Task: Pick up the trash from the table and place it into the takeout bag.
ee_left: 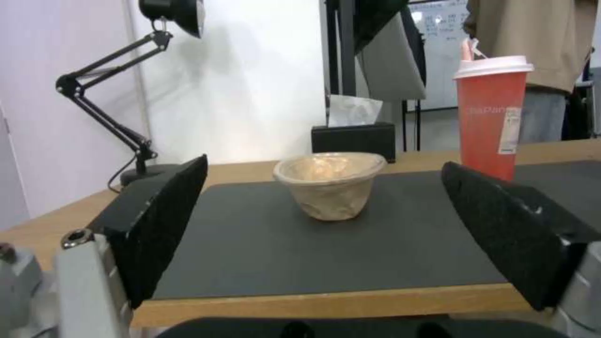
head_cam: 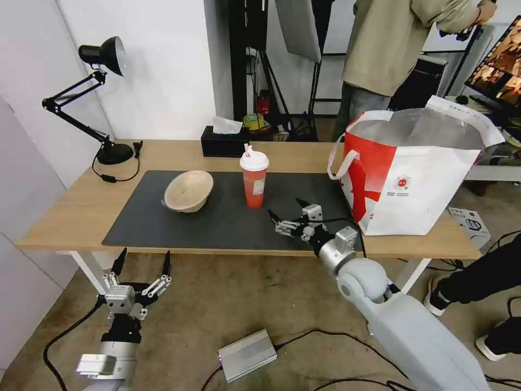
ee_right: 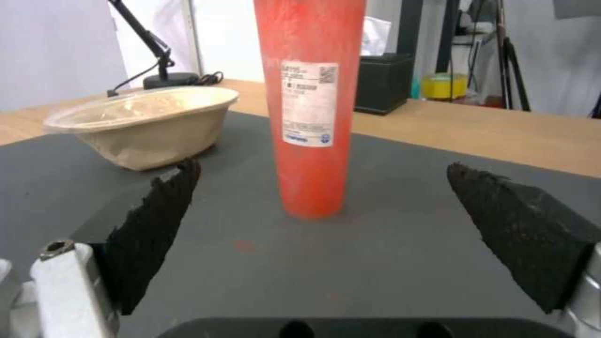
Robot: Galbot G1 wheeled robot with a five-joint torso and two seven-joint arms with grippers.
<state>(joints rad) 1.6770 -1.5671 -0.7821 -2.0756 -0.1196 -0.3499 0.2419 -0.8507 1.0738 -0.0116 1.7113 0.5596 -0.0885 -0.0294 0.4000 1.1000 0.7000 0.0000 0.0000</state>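
Your right gripper hovers low over the dark mat, fingers spread wide and holding nothing, just near of the red cup. The cup stands upright mid-surface, long axis vertical, lid up. Left of it the beige bowl sits upright. The takeout bag stands at the right end, mouth up. Your left gripper waits below the surface's near edge, fingers wide apart, empty.
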